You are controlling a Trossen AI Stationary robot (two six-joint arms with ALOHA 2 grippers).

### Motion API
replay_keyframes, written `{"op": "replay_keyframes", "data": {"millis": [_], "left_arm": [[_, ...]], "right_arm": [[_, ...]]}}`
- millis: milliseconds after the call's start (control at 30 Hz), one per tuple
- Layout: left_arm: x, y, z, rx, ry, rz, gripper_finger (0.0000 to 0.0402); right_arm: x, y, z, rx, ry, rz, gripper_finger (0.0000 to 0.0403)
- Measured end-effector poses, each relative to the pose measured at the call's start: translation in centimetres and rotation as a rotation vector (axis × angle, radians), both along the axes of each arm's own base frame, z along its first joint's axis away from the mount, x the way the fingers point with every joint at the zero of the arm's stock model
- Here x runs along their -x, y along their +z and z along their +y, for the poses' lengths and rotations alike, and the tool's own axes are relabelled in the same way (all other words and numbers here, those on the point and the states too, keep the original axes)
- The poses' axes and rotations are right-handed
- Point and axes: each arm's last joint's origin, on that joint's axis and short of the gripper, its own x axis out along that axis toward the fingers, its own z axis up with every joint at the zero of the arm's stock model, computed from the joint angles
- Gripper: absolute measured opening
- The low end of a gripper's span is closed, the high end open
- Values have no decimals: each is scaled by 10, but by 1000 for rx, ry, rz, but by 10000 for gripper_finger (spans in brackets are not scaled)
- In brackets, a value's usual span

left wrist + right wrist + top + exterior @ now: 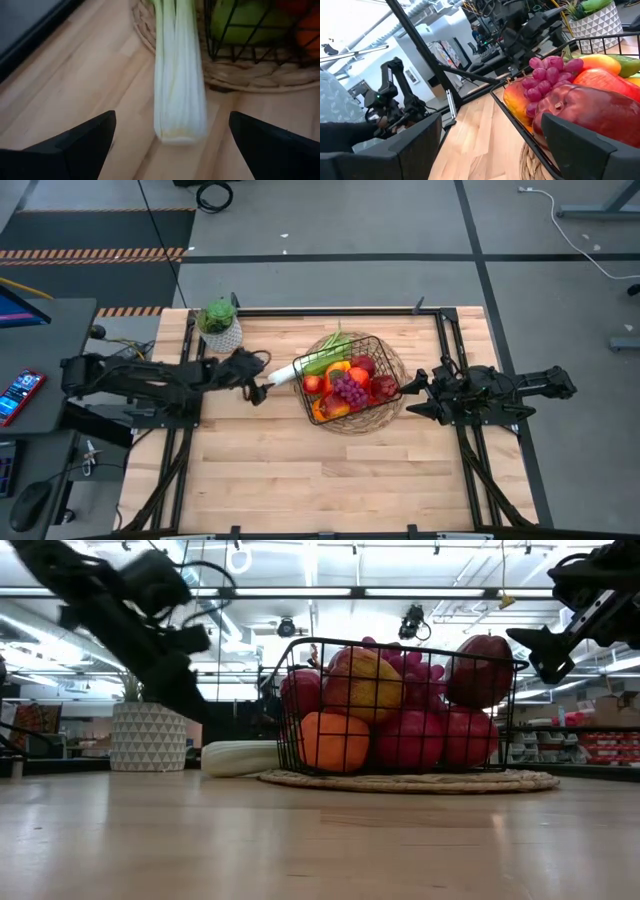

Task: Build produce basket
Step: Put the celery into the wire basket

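The black wire basket stands on a round woven mat and holds toy produce: red apples, purple grapes, orange and yellow pieces. A long white-and-green leek lies just outside the basket's back left side, its white end on the table. My left gripper is open just left of that white end, not touching it. My right gripper is open at the basket's right side, apart from it.
A potted plant in a white patterned pot stands at the table's far left, behind my left arm. A phone lies on a grey side table left of the table. The near half of the wooden table is bare wood.
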Motion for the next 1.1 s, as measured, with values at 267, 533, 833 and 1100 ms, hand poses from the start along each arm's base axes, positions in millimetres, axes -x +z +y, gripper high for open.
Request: {"op": "replay_keyframes", "data": {"millis": [267, 533, 833, 1100], "left_arm": [[-35, -7, 22, 25, -91, 127, 396], [-47, -28, 37, 84, -102, 229, 395], [-48, -35, 43, 102, -96, 259, 347], [-48, -32, 46, 96, -79, 284, 250]], "right_arm": [[0, 0, 0, 1, 0, 0, 346], [0, 0, 0, 1, 0, 0, 346], [0, 0, 0, 1, 0, 0, 346], [0, 0, 0, 1, 0, 0, 346]]}}
